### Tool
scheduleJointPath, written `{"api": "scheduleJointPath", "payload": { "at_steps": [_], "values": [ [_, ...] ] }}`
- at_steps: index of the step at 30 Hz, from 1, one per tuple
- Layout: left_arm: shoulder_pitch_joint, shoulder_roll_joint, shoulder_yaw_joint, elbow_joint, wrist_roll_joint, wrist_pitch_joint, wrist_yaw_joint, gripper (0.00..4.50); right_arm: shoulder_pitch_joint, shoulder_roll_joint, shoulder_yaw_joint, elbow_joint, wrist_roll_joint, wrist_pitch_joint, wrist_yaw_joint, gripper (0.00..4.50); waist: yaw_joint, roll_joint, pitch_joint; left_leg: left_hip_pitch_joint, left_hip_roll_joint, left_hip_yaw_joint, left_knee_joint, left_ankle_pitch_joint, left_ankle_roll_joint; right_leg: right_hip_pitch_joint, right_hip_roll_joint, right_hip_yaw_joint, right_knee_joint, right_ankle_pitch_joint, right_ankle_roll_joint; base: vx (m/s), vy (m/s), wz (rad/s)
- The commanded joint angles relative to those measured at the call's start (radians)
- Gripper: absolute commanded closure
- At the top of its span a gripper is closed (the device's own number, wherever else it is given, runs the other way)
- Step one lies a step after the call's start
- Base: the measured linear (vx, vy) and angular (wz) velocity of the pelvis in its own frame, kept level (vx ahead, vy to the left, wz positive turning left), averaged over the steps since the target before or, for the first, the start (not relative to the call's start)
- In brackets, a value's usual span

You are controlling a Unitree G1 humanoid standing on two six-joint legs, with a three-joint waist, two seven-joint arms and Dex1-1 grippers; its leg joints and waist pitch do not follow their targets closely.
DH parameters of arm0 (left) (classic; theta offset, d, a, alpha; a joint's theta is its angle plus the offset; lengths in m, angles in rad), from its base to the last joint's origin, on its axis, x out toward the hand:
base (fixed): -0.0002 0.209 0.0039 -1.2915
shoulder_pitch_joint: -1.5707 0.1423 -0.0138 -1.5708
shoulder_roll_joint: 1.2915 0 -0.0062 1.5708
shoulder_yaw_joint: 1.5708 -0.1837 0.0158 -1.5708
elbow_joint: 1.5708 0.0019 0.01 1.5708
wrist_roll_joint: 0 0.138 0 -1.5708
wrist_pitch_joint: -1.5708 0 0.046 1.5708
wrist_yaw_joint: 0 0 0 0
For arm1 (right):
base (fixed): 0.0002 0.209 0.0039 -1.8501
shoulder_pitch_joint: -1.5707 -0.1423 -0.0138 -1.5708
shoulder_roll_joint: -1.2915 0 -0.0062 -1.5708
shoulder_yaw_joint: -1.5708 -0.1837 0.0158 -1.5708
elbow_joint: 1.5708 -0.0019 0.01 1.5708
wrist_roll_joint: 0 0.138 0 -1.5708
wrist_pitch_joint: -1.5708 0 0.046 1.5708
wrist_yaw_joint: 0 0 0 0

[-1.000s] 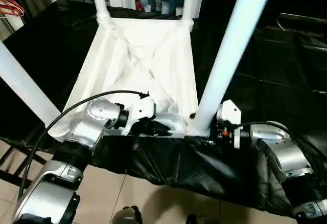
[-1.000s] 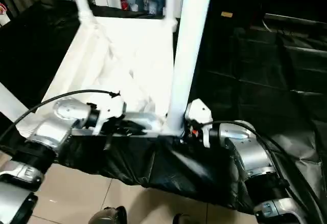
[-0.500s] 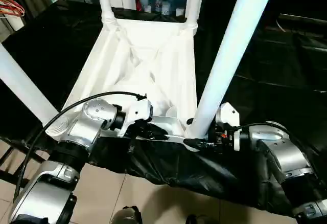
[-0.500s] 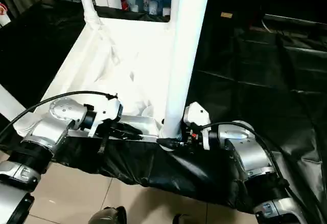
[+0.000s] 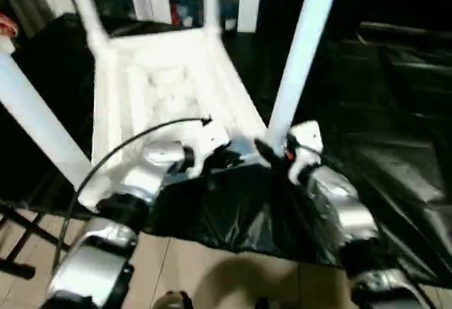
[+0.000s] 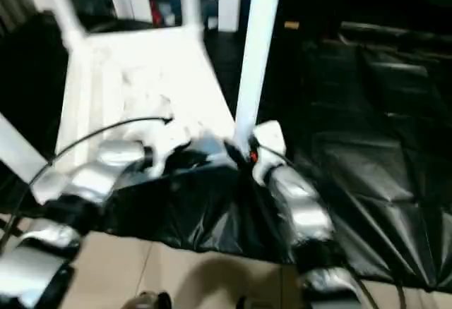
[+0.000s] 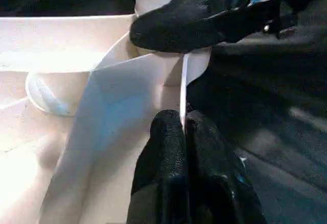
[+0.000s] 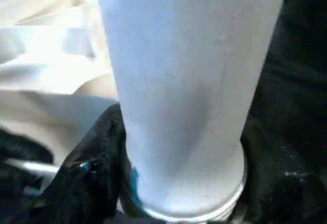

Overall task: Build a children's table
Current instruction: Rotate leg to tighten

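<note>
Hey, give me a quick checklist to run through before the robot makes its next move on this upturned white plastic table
1. Left gripper pinched shut on the thin near rim of the upturned white plastic table top: ok.
2. Right gripper with a finger on each side of the near right white tube leg, low down: ok.
3. That leg fully home in its corner socket: cannot tell.
4. That leg upright: ok, roughly.
5. Table top on the black sheet: ok.

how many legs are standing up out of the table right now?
4. Near-right leg, right gripper around its base; near-left leg at the left edge; far-left leg and far-right leg at the far corners, both blurred.
</note>
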Motion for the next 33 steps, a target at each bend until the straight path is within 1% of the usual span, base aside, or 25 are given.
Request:
{"api": "scheduleJointPath", "payload": {
  "at_steps": [1,3,4,5,7,8,9,10,11,12,13,14,15,16,17,18,19,20,21,23,24,26,27,29,33],
  "values": [
    [-0.009,-0.094,-0.06,0.021,0.013,0.003,0.04,4.5,-0.002,0.106,0.129,0.045,-0.019,0.019,0.054,1.13,0.008,0.003,-0.05,0.014,0.06,-0.041,-0.08,-0.339,-0.007,0.024,-0.085,0.051,-0.106,-0.398,-0.161,0.0,0.0,0.0],
    [-0.006,-0.094,-0.065,0.014,0.018,-0.006,0.032,4.5,0.0,0.107,0.124,0.043,-0.015,0.015,0.066,1.11,0.007,0.003,-0.051,0.011,0.061,-0.039,-0.081,-0.331,0.001,0.025,-0.082,0.051,-0.102,-0.355,-0.166,0.0,0.0,0.0],
    [0.004,-0.083,-0.073,-0.003,0.019,-0.02,0.003,4.5,0.01,0.093,0.126,0.025,-0.007,0.012,0.108,1.0,0.008,0.004,-0.049,0.012,0.061,-0.039,-0.081,-0.332,0.003,0.023,-0.081,0.051,-0.102,-0.345,-0.168,0.0,0.0,0.0],
    [0.022,-0.063,-0.082,-0.031,0.012,-0.039,-0.048,4.5,0.024,0.062,0.137,0.0,-0.006,0.011,0.165,0.84,0.008,0.001,-0.048,0.009,0.062,-0.039,-0.082,-0.329,0.011,0.026,-0.081,0.051,-0.1,-0.324,-0.172,0.0,0.0,0.0],
    [0.038,-0.041,-0.09,-0.054,0.002,-0.053,-0.093,4.5,0.034,0.026,0.152,-0.017,-0.015,0.007,0.209,0.6,0.009,0.001,-0.054,0.006,0.062,-0.036,-0.077,-0.288,0.033,0.031,-0.08,0.051,-0.09,-0.234,-0.189,0.0,0.0,0.0],
    [0.043,-0.032,-0.094,-0.061,0.0,-0.055,-0.108,4.5,0.038,0.012,0.157,-0.024,-0.016,0.006,0.228,0.6,0.007,-0.004,-0.051,0.003,0.06,-0.036,-0.077,-0.274,0.04,0.033,-0.079,0.05,-0.089,-0.216,-0.193,0.0,0.0,0.0],
    [0.047,-0.025,-0.097,-0.065,-0.001,-0.056,-0.117,4.5,0.04,0.001,0.161,-0.029,-0.016,0.001,0.24,0.52,0.008,-0.001,-0.055,0.001,0.059,-0.035,-0.073,-0.238,0.052,0.037,-0.079,0.049,-0.083,-0.17,-0.202,0.0,0.0,0.0],
    [0.058,-0.002,-0.101,-0.08,-0.007,-0.057,-0.149,4.5,0.049,-0.034,0.17,-0.046,-0.011,-0.005,0.291,0.52,0.008,0.0,-0.056,0.003,0.06,-0.034,-0.071,-0.227,0.057,0.035,-0.078,0.049,-0.082,-0.146,-0.209,0.067,-0.013,-0.02],
    [0.072,0.029,-0.104,-0.097,-0.015,-0.066,-0.195,4.5,0.056,-0.079,0.178,-0.065,-0.003,-0.011,0.356,0.52,0.01,-0.006,-0.057,0.002,0.058,-0.032,-0.066,-0.195,0.074,0.04,-0.077,0.048,-0.076,-0.091,-0.22,0.0,0.0,0.0],
    [0.075,0.036,-0.104,-0.102,-0.017,-0.069,-0.207,4.5,0.058,-0.09,0.178,-0.069,-0.002,-0.013,0.372,0.52,0.011,-0.008,-0.057,-0.001,0.057,-0.031,-0.061,-0.159,0.098,0.043,-0.076,0.047,-0.068,-0.026,-0.233,0.0,0.0,0.0],
    [0.086,0.063,-0.104,-0.115,-0.021,-0.075,-0.246,4.5,0.063,-0.129,0.18,-0.085,0.006,-0.015,0.436,0.52,0.009,-0.01,-0.058,-0.001,0.058,-0.028,-0.058,-0.13,0.12,0.042,-0.075,0.046,-0.062,0.033,-0.249,0.0,0.0,0.0],
    [0.088,0.071,-0.104,-0.119,-0.021,-0.076,-0.258,4.5,0.064,-0.141,0.179,-0.089,0.009,-0.014,0.458,0.52,0.011,-0.008,-0.057,-0.002,0.058,-0.028,-0.057,-0.121,0.127,0.043,-0.074,0.045,-0.06,0.053,-0.257,0.0,0.0,0.0],
    [0.093,0.084,-0.103,-0.125,-0.026,-0.082,-0.28,4.5,0.065,-0.16,0.179,-0.096,0.016,-0.012,0.492,0.52,0.014,-0.01,-0.057,0.001,0.06,-0.024,-0.054,-0.106,0.14,0.041,-0.07,0.044,-0.056,0.09,-0.267,0.0,0.0,0.0],
    [0.097,0.098,-0.102,-0.134,-0.032,-0.084,-0.303,4.5,0.066,-0.179,0.178,-0.103,0.022,-0.01,0.531,0.52,0.019,-0.013,-0.054,-0.001,0.06,-0.023,-0.052,-0.102,0.149,0.044,-0.07,0.042,-0.053,0.093,-0.27,0.0,0.0,0.0],
    [0.099,0.106,-0.101,-0.14,-0.035,-0.083,-0.315,4.5,0.068,-0.192,0.178,-0.108,0.027,-0.009,0.558,0.52,0.023,-0.01,-0.053,0.001,0.062,-0.022,-0.053,-0.103,0.15,0.04,-0.071,0.042,-0.054,0.079,-0.271,0.0,0.0,0.0],
    [0.104,0.124,-0.098,-0.152,-0.049,-0.078,-0.352,4.5,0.07,-0.22,0.181,-0.116,0.036,-0.007,0.618,0.52,0.023,-0.017,-0.047,0.001,0.064,-0.022,-0.056,-0.114,0.149,0.038,-0.071,0.041,-0.058,0.054,-0.27,0.0,0.0,0.0],
    [0.106,0.133,-0.096,-0.159,-0.057,-0.074,-0.373,4.5,0.07,-0.236,0.185,-0.12,0.042,-0.007,0.649,0.52,0.027,-0.016,-0.047,0.002,0.064,-0.023,-0.056,-0.124,0.144,0.04,-0.071,0.04,-0.058,0.028,-0.268,0.0,0.0,0.0],
    [0.107,0.142,-0.095,-0.163,-0.062,-0.069,-0.388,4.5,0.069,-0.249,0.189,-0.124,0.048,-0.005,0.674,0.52,0.029,-0.013,-0.045,0.004,0.066,-0.023,-0.059,-0.145,0.135,0.037,-0.073,0.041,-0.063,-0.022,-0.263,0.0,0.0,0.0],
    [0.108,0.152,-0.096,-0.167,-0.067,-0.073,-0.402,4.5,0.069,-0.264,0.195,-0.13,0.058,-0.001,0.703,0.52,0.029,-0.013,-0.041,0.005,0.068,-0.024,-0.063,-0.169,0.123,0.035,-0.073,0.042,-0.067,-0.069,-0.259,0.0,0.0,0.0],
    [0.109,0.161,-0.097,-0.172,-0.072,-0.071,-0.417,4.5,0.069,-0.278,0.201,-0.136,0.066,0.004,0.728,0.52,0.03,-0.014,-0.038,0.008,0.07,-0.025,-0.067,-0.195,0.104,0.032,-0.075,0.044,-0.072,-0.115,-0.253,0.0,0.0,0.0],
    [0.11,0.182,-0.099,-0.179,-0.087,-0.073,-0.457,4.5,0.07,-0.304,0.214,-0.155,0.078,0.014,0.789,0.77,0.031,-0.013,-0.034,0.009,0.07,-0.026,-0.07,-0.207,0.093,0.03,-0.075,0.045,-0.074,-0.133,-0.249,0.0,0.0,0.0],
    [0.111,0.191,-0.1,-0.183,-0.094,-0.067,-0.479,4.5,0.07,-0.314,0.218,-0.16,0.082,0.017,0.813,0.85,0.031,-0.015,-0.034,0.009,0.07,-0.025,-0.069,-0.202,0.091,0.03,-0.075,0.046,-0.073,-0.123,-0.249,0.0,0.0,0.0],
    [0.109,0.199,-0.1,-0.185,-0.097,-0.067,-0.492,4.5,0.068,-0.32,0.22,-0.163,0.084,0.019,0.834,0.85,0.033,-0.011,-0.034,0.008,0.071,-0.025,-0.069,-0.185,0.092,0.03,-0.076,0.047,-0.07,-0.099,-0.254,0.0,0.0,0.0],
    [0.106,0.213,-0.102,-0.185,-0.1,-0.067,-0.516,4.5,0.062,-0.328,0.224,-0.159,0.084,0.017,0.858,1.19,0.032,-0.011,-0.035,0.006,0.069,-0.024,-0.066,-0.161,0.104,0.031,-0.074,0.045,-0.065,-0.042,-0.267,0.0,0.0,0.0],
    [0.102,0.243,-0.107,-0.194,-0.11,-0.056,-0.571,4.5,0.061,-0.349,0.242,-0.179,0.085,0.025,0.895,1.48,0.032,-0.008,-0.035,0.007,0.069,-0.024,-0.065,-0.152,0.109,0.034,-0.074,0.044,-0.063,-0.01,-0.281,0.0,0.0,0.0]
  ]
}}
